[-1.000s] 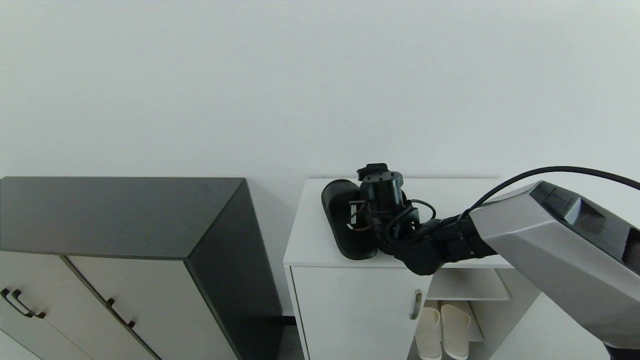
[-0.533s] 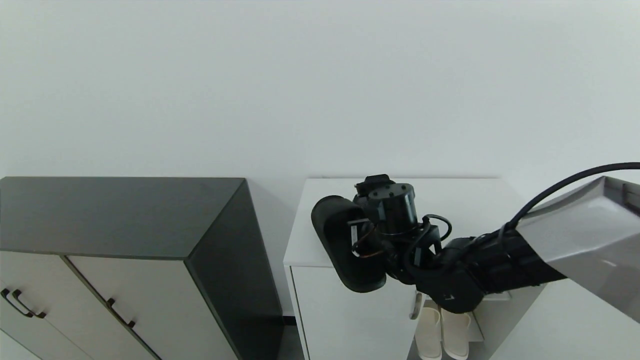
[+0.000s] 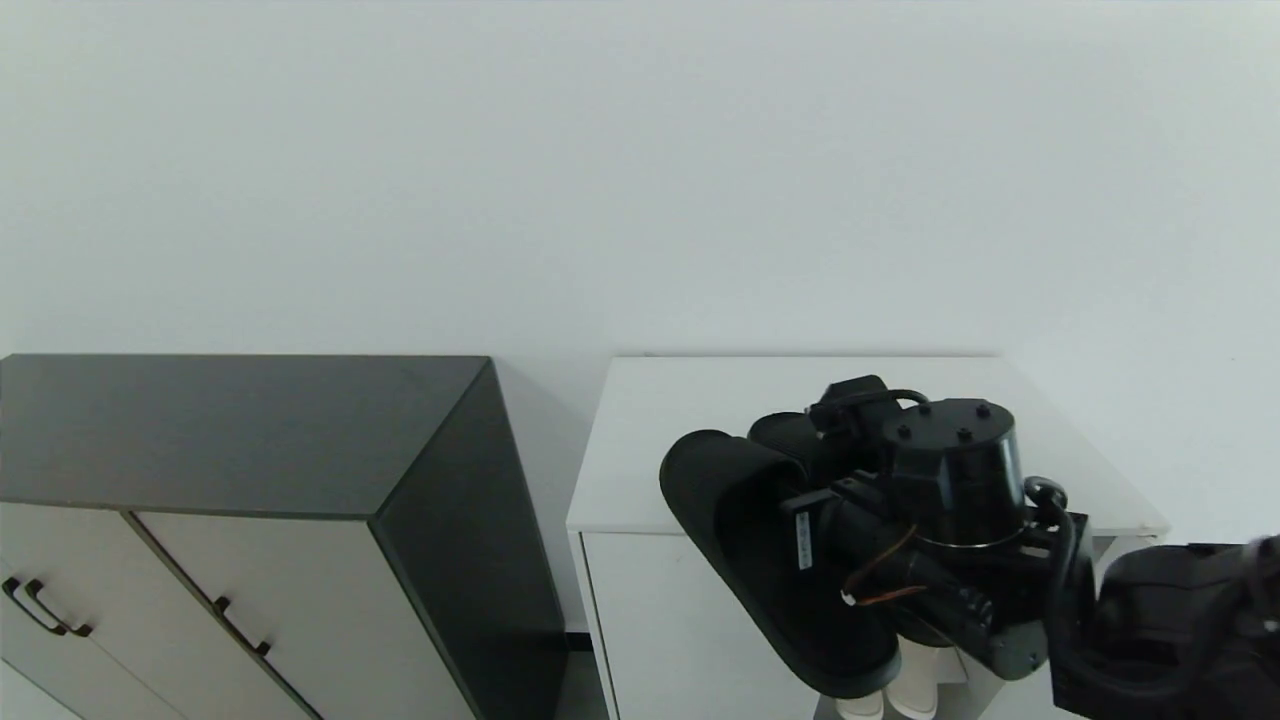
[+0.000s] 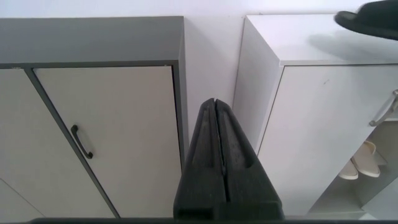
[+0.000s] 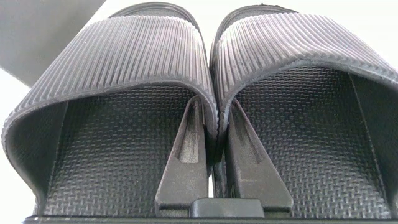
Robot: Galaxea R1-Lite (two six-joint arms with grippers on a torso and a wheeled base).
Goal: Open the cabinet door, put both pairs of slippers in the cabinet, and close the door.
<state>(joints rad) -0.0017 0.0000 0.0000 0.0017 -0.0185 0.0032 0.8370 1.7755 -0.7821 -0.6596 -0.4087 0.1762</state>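
Observation:
My right gripper [image 3: 832,522] is shut on a pair of black slippers [image 3: 755,530], held in the air in front of the white cabinet's [image 3: 690,420] top front edge. In the right wrist view its fingers [image 5: 186,155] pinch the two inner side walls of the black slippers [image 5: 124,93] together. A pair of white slippers [image 4: 364,163] lies inside the cabinet's open right compartment, and their toes [image 3: 888,703] peek out under the black pair. The left door [image 4: 323,130] of the white cabinet is closed. My left gripper [image 4: 216,146] hangs shut and holds nothing, low before both cabinets.
A dark-topped cabinet [image 3: 240,430] with pale doors and black handles [image 3: 238,627] stands close to the left of the white one, with a narrow gap between them. A plain white wall runs behind both. The white door's metal handle [image 4: 387,109] sticks out beside the open compartment.
My right gripper has lifted the black slippers off the cabinet top and carried them forward and to the right. The left arm has not visibly moved.

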